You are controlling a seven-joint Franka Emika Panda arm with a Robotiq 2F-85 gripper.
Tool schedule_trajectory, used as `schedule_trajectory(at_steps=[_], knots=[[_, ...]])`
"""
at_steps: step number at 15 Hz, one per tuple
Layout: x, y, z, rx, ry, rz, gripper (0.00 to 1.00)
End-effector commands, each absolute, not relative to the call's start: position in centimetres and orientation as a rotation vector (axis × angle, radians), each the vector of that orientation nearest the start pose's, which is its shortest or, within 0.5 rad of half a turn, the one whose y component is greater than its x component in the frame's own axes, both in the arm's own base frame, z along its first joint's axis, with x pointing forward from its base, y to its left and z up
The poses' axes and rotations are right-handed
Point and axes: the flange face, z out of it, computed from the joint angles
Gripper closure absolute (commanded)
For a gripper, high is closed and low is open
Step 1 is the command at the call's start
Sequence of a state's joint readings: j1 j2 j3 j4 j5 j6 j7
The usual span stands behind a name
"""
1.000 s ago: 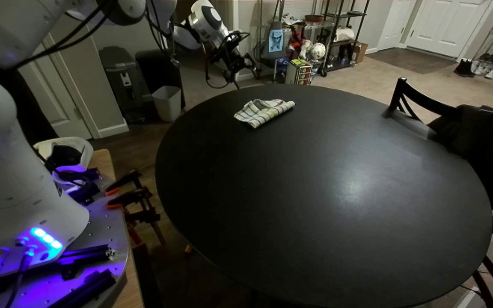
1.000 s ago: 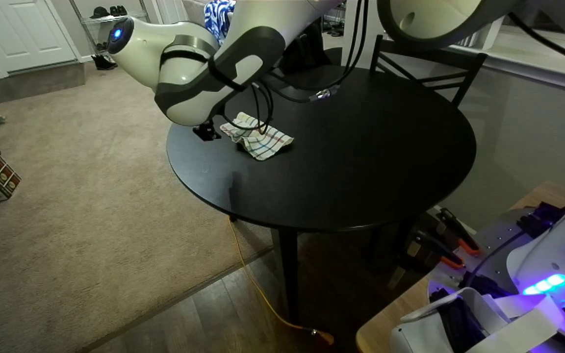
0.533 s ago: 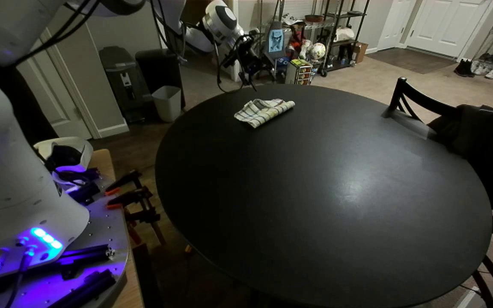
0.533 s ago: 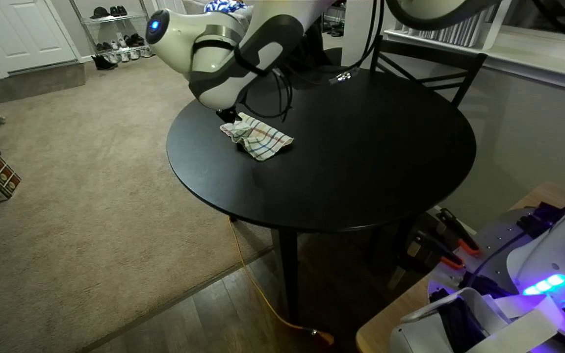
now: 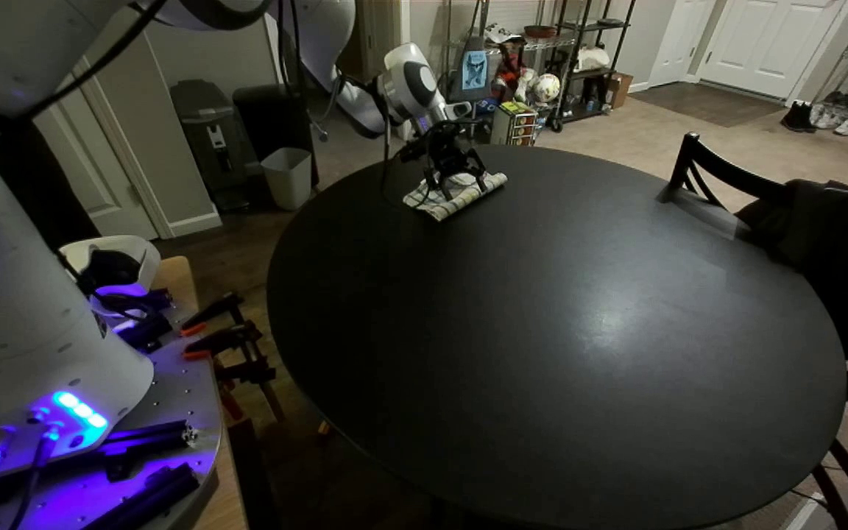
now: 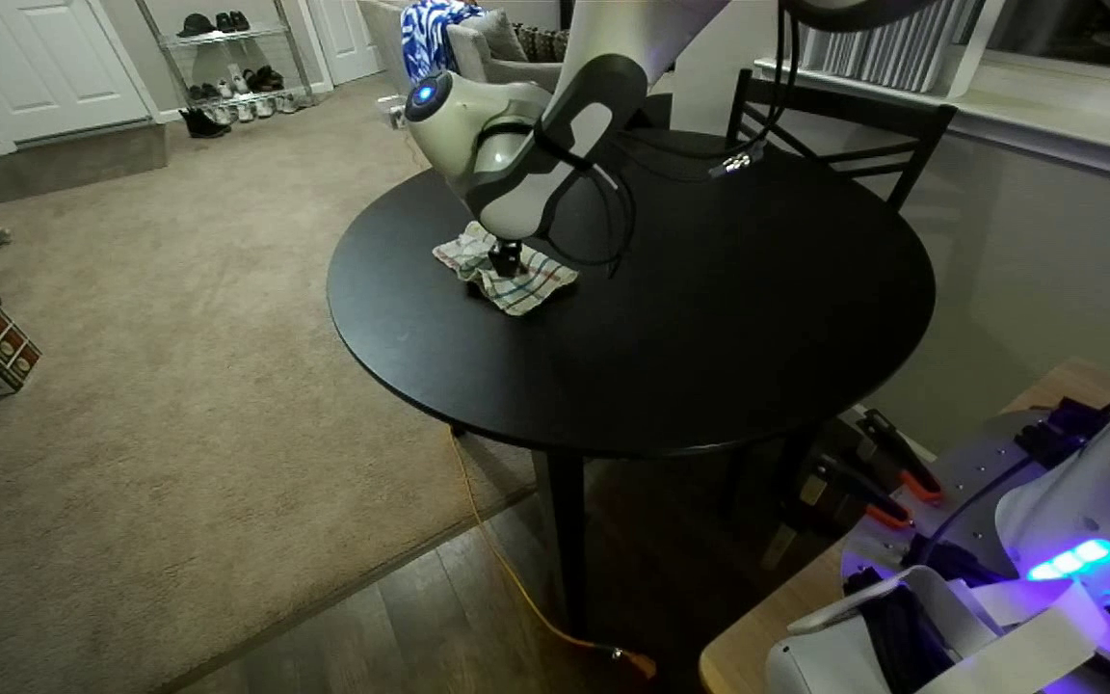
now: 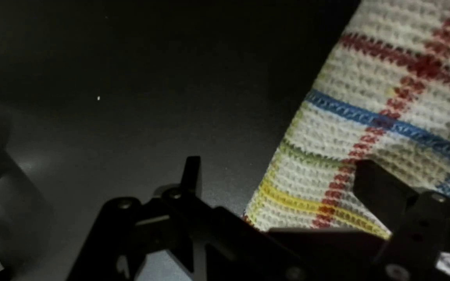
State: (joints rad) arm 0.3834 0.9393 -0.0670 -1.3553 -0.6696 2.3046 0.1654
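Straddling the edge of a checked cloth [image 7: 365,117]

Gripper [image 7: 279,173]: jaws spread wide, nothing held. One finger [image 7: 191,177] sits above the table [image 5: 556,353], the other finger [image 7: 379,191] above the cloth; contact cannot be told. Cloth: off-white with red, blue, green and yellow stripes, rumpled, lying near the rim of the round black table in both exterior views, directly under the gripper. Arm [image 6: 507,173] reaches over the tabletop from a base [image 5: 41,331] lit blue. Beside that base: orange-tipped clamps [image 5: 225,337]. Farther out, in an exterior view: pale waste bin [image 5: 288,177], dark chair [image 5: 735,171], patterned ball [image 5: 546,87].
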Motion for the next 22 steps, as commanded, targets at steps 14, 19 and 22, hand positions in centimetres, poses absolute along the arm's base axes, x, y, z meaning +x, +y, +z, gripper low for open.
schedule_trajectory(at_steps=[14, 19, 22], knots=[[70.2, 22.6, 15.0, 2.498, 0.846, 0.169, 0.0], [70.2, 23.5, 15.7, 2.472, 0.832, 0.172, 0.0], [69.5, 25.9, 18.4, 2.433, 0.845, 0.227, 0.0]])
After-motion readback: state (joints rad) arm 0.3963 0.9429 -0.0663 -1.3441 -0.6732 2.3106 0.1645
